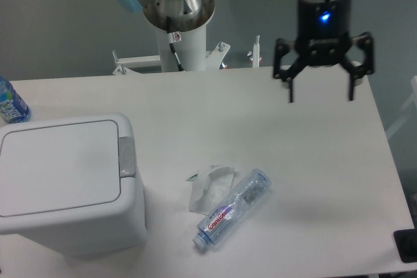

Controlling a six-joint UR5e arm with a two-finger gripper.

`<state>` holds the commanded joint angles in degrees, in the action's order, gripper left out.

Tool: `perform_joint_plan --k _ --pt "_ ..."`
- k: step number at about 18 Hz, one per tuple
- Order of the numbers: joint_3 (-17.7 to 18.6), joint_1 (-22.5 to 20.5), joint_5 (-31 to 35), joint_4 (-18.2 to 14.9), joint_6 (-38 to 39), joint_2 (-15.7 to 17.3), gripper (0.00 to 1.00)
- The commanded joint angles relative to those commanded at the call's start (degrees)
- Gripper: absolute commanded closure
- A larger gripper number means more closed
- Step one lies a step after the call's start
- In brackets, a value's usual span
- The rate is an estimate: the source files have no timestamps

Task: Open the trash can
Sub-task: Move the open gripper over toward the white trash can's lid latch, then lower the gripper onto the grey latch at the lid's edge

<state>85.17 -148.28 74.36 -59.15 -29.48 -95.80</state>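
Note:
The trash can (65,183) is a large white boxy bin at the front left of the table. Its flat lid is down, and a grey push-button latch (126,157) sits on its right rim. My gripper (321,96) hangs over the back right part of the table, far to the right of the bin. Both black fingers point down and stand wide apart, with nothing between them.
An empty clear plastic bottle (232,208) lies on the table right of the bin, next to a crumpled white wrapper (207,184). A blue-labelled bottle (10,102) stands at the far left edge. The arm's base (181,27) rises behind the table (273,135).

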Motion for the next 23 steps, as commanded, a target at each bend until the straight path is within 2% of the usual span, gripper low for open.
perform_joint_plan --k 2,8,11,18,23 --pt "0.09 1.93 -0.09 0.00 7.20 -0.35 0.00" --pt "0.09 7.74 -0.44 -0.09 19.17 -2.54 0.00" --pt "0.09 9.15 -5.43 0.09 24.89 -3.86 0.00" --pt "1.67 9.24 -12.83 0.17 28.76 -4.31 0.00" --pt "2.37 10.02 -13.19 0.35 29.48 -4.39 0.00"
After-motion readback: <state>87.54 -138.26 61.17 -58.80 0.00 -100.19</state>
